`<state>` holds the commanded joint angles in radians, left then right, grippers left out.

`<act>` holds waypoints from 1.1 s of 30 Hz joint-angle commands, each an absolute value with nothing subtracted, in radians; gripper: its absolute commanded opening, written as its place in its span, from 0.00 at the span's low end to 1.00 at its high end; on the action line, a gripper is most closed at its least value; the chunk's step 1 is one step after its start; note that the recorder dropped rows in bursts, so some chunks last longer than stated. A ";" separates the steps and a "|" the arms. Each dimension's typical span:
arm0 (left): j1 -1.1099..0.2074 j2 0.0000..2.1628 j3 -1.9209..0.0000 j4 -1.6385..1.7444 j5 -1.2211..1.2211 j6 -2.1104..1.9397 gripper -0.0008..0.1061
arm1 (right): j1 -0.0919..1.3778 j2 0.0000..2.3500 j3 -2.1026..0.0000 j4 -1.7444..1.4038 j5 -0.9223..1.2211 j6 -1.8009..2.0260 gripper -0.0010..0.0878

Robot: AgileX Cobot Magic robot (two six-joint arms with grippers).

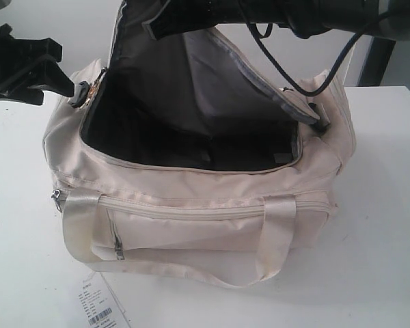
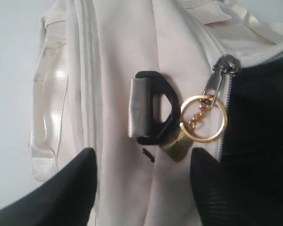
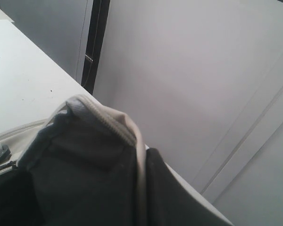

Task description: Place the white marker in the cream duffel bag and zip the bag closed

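L gripper (image 2: 142, 155) open, zip pull (image 2: 220, 74) just ahead; R gripper (image 1: 165, 26) seemingly clamps flap (image 1: 219, 75) of cream duffel bag (image 1: 212, 229); white marker unseen.

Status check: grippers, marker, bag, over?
Left gripper open by end buckle. Right gripper shut, holding up flap of cream duffel bag. White marker not in sight.

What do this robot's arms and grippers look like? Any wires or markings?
The left arm and right arm are matte black and blocky. The left gripper ends in two broad black fingers, one faintly ribbed. A thin black cable loops beneath the right arm. No markings show.
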<state>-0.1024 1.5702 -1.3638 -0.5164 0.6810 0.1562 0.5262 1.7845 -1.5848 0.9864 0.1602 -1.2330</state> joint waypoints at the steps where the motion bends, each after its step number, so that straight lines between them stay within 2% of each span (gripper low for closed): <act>1: -0.102 1.580 -1.369 -0.528 0.685 0.162 0.58 | 0.526 1.785 -1.585 0.986 0.160 -1.233 0.01; 22: -0.102 1.682 -1.386 -0.466 0.528 0.187 0.58 | 0.526 1.785 -1.585 0.986 0.160 -1.233 0.01; 23: -0.102 1.686 -1.386 -0.471 0.533 0.191 0.55 | 0.526 1.785 -1.585 0.986 0.160 -1.233 0.01; 25: -0.102 1.688 -1.386 -0.526 0.551 0.246 0.38 | 0.526 1.785 -1.585 0.986 0.160 -1.233 0.01; 26: -0.102 1.688 -1.386 -0.576 0.562 0.292 0.26 | 0.526 1.785 -1.585 0.986 0.160 -1.233 0.01; 29: -0.102 1.688 -1.386 -0.633 0.576 0.352 0.02 | 0.526 1.785 -1.585 0.986 0.160 -1.233 0.01; 33: -0.102 1.686 -1.386 -0.629 0.576 0.352 0.01 | 0.526 1.785 -1.585 0.986 0.160 -1.233 0.01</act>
<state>-0.1024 1.6859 -1.3858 -0.6290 0.5760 0.3519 0.5262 1.7845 -1.5848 0.9864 0.1602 -1.2330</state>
